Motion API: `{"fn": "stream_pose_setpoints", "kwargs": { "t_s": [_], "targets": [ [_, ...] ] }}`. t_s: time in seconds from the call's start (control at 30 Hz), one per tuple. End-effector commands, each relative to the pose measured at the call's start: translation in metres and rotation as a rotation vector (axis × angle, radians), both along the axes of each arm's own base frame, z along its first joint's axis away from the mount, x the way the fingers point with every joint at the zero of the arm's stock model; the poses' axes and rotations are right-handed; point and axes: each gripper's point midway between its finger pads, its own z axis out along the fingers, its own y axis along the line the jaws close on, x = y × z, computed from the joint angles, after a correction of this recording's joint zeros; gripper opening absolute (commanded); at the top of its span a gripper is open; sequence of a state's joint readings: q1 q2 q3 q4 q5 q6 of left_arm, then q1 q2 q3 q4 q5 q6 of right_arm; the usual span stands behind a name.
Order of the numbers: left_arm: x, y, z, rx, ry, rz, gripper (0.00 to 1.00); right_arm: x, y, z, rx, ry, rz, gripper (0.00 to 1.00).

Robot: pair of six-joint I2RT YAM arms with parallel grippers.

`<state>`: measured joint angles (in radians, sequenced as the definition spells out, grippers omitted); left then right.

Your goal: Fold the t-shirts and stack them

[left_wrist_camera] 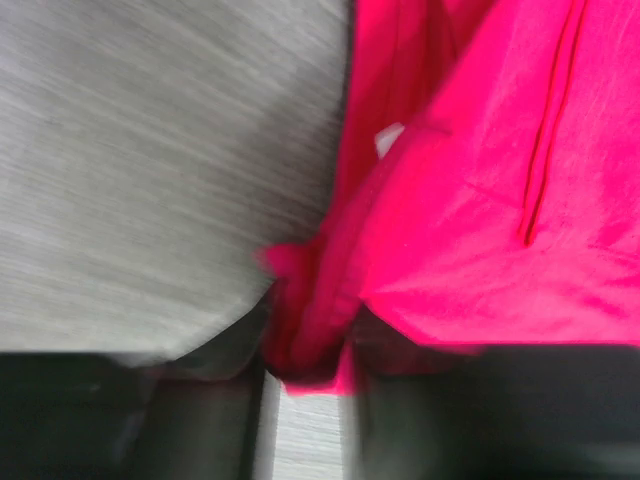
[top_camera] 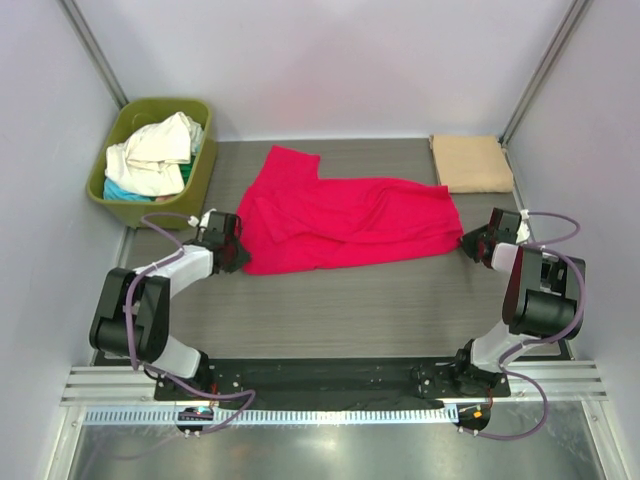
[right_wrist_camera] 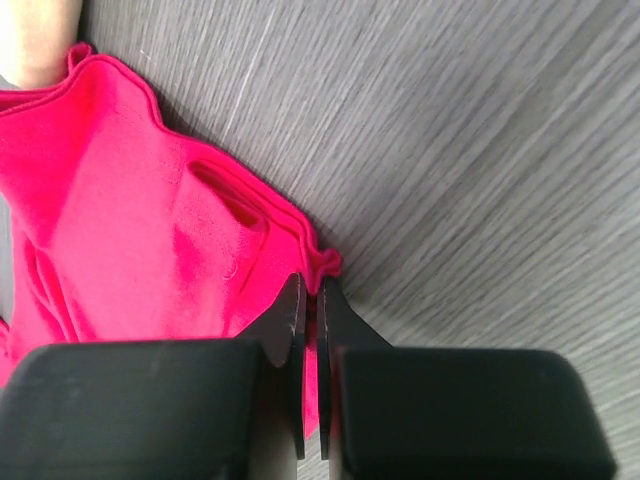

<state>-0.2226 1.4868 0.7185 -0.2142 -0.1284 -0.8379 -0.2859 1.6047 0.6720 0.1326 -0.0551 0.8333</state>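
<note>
A crimson-red t-shirt [top_camera: 340, 215] lies spread and rumpled across the middle of the table. My left gripper [top_camera: 233, 245] is at its near left corner. In the blurred left wrist view, the gripper [left_wrist_camera: 308, 345] is closing on a bunched fold of the red cloth [left_wrist_camera: 480, 200]. My right gripper [top_camera: 472, 243] is at the shirt's right end. In the right wrist view, it [right_wrist_camera: 310, 290] is shut on the thin edge of the red shirt [right_wrist_camera: 130, 220]. A folded tan-beige t-shirt [top_camera: 472, 163] lies at the back right.
An olive-green tub [top_camera: 199, 172] stands at the back left, holding cream-white shirts [top_camera: 152, 152] over a teal one [top_camera: 122, 190]. Grey walls with metal posts close in the table on three sides.
</note>
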Motion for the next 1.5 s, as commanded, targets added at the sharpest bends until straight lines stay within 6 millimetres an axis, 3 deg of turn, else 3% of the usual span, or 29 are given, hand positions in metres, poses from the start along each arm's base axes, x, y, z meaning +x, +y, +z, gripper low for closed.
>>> {"fn": "stream_pose_setpoints", "kwargs": {
  "t_s": [0.0,0.1,0.17,0.2,0.23,0.27,0.3,0.33,0.4,0.43,0.57,0.6,0.67,0.7,0.77,0.8,0.97,1.13,1.23,1.27,1.33,1.37,1.4,1.47],
  "targets": [
    [0.006,0.0,-0.007,-0.001,0.008,0.008,0.21,-0.015,0.006,-0.023,0.023,0.087,0.02,0.01],
    [0.026,-0.004,0.017,-0.011,-0.026,0.01,0.0,-0.007,0.01,-0.018,0.069,0.075,0.012,0.01],
    [0.039,-0.01,0.036,-0.025,-0.043,0.003,0.0,0.013,0.015,0.003,0.103,0.037,0.032,0.01],
    [0.056,-0.013,0.064,-0.029,-0.076,-0.002,0.0,0.023,0.015,0.016,0.103,0.014,0.042,0.01],
    [0.065,-0.013,0.079,-0.025,-0.091,0.002,0.0,0.04,0.019,0.04,0.103,-0.011,0.066,0.01],
    [0.078,-0.013,0.113,-0.029,-0.136,0.007,0.0,0.049,0.018,0.063,0.094,-0.049,0.076,0.01],
    [0.084,-0.007,0.132,-0.012,-0.174,0.029,0.0,0.058,0.016,0.09,0.077,-0.086,0.079,0.01],
    [0.084,-0.003,0.156,-0.009,-0.225,0.045,0.0,0.06,0.013,0.106,0.058,-0.112,0.073,0.01],
    [0.082,0.009,0.181,0.017,-0.27,0.082,0.0,0.052,0.007,0.136,0.008,-0.151,0.055,0.01],
    [0.077,0.011,0.185,0.02,-0.275,0.087,0.0,0.047,0.009,0.138,0.006,-0.154,0.058,0.01],
    [0.048,0.014,0.164,0.0,-0.236,0.085,0.0,0.004,0.02,0.101,0.039,-0.073,0.063,0.01],
    [0.036,0.016,0.141,0.007,-0.183,0.083,0.0,-0.014,0.025,0.076,0.055,-0.024,0.065,0.01],
    [0.014,0.021,0.111,0.019,-0.102,0.078,0.0,-0.032,0.03,0.059,0.061,0.008,0.073,0.01],
    [0.006,0.023,0.102,0.016,-0.077,0.079,0.0,-0.051,0.035,0.038,0.07,0.062,0.081,0.01],
    [-0.016,0.028,0.078,0.006,-0.015,0.089,0.0,-0.067,0.037,0.029,0.073,0.075,0.078,0.01],
    [-0.023,0.03,0.077,-0.009,-0.019,0.097,0.0,-0.082,0.04,0.016,0.077,0.105,0.072,0.01],
    [-0.053,0.038,0.063,-0.047,0.003,0.14,0.0,-0.102,0.047,0.009,0.112,0.106,0.074,0.01],
    [-0.07,0.044,0.079,-0.054,-0.027,0.169,0.02,-0.117,0.049,0.012,0.133,0.121,0.078,0.01],
    [-0.08,0.05,0.085,-0.045,-0.036,0.186,0.08,-0.126,0.046,0.016,0.124,0.112,0.064,0.01],
    [-0.082,0.051,0.087,-0.046,-0.039,0.189,0.14,-0.128,0.045,0.019,0.12,0.105,0.061,0.01],
    [-0.091,0.051,0.088,-0.038,-0.022,0.174,0.23,-0.133,0.048,0.022,0.122,0.091,0.063,0.12],
    [-0.093,0.052,0.092,-0.035,-0.037,0.168,0.45,-0.134,0.048,0.022,0.124,0.089,0.066,0.2],
    [-0.096,0.052,0.094,-0.031,-0.036,0.158,0.58,-0.135,0.051,0.024,0.133,0.086,0.082,0.46],
    [-0.099,0.048,0.103,-0.057,-0.067,0.14,0.82,-0.136,0.052,0.027,0.136,0.089,0.094,0.74]
  ]
}}
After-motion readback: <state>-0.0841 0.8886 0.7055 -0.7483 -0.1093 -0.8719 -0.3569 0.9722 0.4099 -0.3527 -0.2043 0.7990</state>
